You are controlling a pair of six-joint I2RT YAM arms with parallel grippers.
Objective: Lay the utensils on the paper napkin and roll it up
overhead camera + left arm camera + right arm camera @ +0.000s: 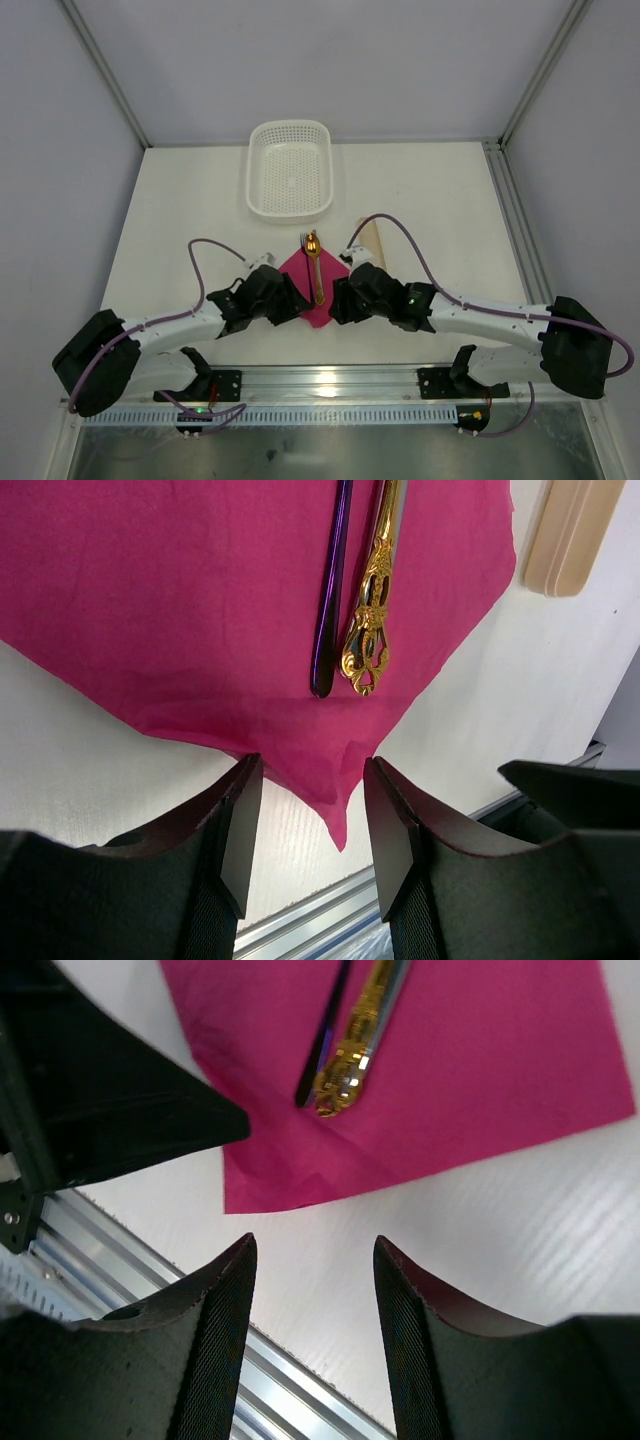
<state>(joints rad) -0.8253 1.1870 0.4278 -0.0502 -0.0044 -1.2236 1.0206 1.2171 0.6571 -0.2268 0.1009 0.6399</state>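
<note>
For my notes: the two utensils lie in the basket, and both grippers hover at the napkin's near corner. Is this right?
No. The utensils lie on the napkin, not in the basket, as the top view shows. The rest holds.

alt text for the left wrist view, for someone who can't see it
A magenta paper napkin lies on a white table with two utensils side by side on it, one with an ornate gold handle and one slim and dark. The open left gripper straddles the napkin's near corner; a beige strip lies beyond its edge.
</note>
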